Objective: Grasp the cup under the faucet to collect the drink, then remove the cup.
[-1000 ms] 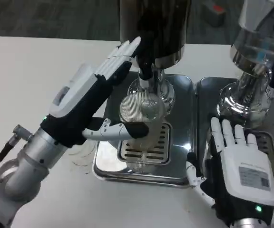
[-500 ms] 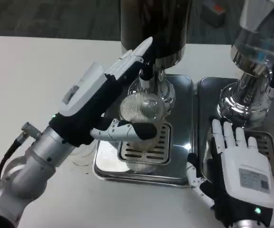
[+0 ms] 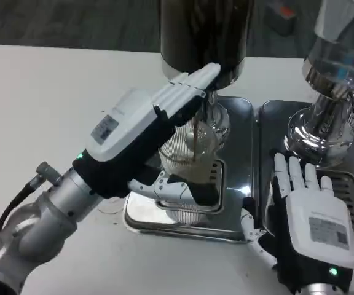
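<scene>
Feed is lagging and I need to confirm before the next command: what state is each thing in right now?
Clear ribbed plastic cup: upright on the drip tray grate, under the faucet.
Left hand: open, fingers at the faucet above the cup, thumb across its front.
Right hand: flat, fingers apart, holding nothing.
Steel drip tray: flat under the dispenser.

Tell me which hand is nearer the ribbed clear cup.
Left. The left hand is open over the ribbed clear cup; the right hand lies apart, off to the cup's right.

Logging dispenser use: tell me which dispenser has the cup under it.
The dark dispenser, on the left tray; the left hand reaches to the faucet there.
</scene>
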`<state>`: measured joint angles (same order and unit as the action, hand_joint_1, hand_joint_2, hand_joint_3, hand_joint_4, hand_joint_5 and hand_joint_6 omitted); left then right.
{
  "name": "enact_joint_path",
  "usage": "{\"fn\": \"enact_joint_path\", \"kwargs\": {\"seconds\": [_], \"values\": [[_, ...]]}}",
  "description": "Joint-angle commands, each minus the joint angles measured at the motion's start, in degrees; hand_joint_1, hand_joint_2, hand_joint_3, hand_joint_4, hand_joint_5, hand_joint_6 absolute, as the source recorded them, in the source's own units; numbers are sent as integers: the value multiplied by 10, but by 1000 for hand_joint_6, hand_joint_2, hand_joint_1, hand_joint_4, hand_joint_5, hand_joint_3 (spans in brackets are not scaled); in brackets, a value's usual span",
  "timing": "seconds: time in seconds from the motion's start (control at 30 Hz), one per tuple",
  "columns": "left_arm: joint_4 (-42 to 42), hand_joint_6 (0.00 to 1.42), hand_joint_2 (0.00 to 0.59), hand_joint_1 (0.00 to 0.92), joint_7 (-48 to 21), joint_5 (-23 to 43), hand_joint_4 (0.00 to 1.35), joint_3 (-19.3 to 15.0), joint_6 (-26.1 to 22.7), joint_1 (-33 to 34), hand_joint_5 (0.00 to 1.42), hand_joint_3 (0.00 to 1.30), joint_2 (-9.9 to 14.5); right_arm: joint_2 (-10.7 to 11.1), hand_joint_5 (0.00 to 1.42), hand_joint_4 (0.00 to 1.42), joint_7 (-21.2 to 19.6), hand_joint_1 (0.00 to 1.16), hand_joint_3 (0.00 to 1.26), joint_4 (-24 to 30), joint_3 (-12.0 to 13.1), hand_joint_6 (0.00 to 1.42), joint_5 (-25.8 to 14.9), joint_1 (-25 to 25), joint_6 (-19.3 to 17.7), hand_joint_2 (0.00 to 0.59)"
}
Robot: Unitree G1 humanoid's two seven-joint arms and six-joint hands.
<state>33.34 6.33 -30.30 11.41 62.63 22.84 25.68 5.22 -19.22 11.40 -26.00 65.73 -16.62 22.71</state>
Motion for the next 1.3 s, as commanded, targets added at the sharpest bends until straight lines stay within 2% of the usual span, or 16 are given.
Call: {"fn": "enact_joint_path", "kwargs": {"seconds": [0.03,0.23,0.33,0.47,0.6,0.7,0.8,0.9,1.3], "values": [[-16,67,60,0,12,-49,0,14,7,-6,92,0,5,-1,0,0,-6,190,12,0,2,0,-5,3,-1,482],[-12,62,61,0,33,-70,0,23,2,-7,89,0,11,-3,0,0,-6,193,12,2,6,0,-16,1,-4,484],[-7,59,61,0,39,-74,0,27,0,-6,86,0,14,-3,0,0,-2,320,1,9,22,0,-69,-1,-31,498],[-8,58,61,0,44,-76,0,29,-1,-7,85,0,17,-4,0,0,22,438,0,15,55,2,-174,3,-81,423],[-9,57,61,0,46,-76,0,30,-2,-8,84,0,18,2,0,0,52,542,0,12,80,17,-253,16,-117,359],[-9,57,62,0,47,-75,0,31,-2,-7,84,0,19,2,0,0,79,579,0,1,99,17,-312,32,-141,319],[-10,57,62,0,46,-74,0,32,-2,-8,84,0,18,1,0,0,97,638,0,-21,112,19,-358,53,-163,300],[-11,57,61,0,45,-72,0,33,-3,-8,84,0,17,-4,0,0,104,654,0,-37,117,30,-385,69,-174,291],[-16,49,67,0,46,-67,0,32,-6,-9,84,0,22,0,0,0,139,685,0,-92,114,0,-431,116,-203,264]]}}
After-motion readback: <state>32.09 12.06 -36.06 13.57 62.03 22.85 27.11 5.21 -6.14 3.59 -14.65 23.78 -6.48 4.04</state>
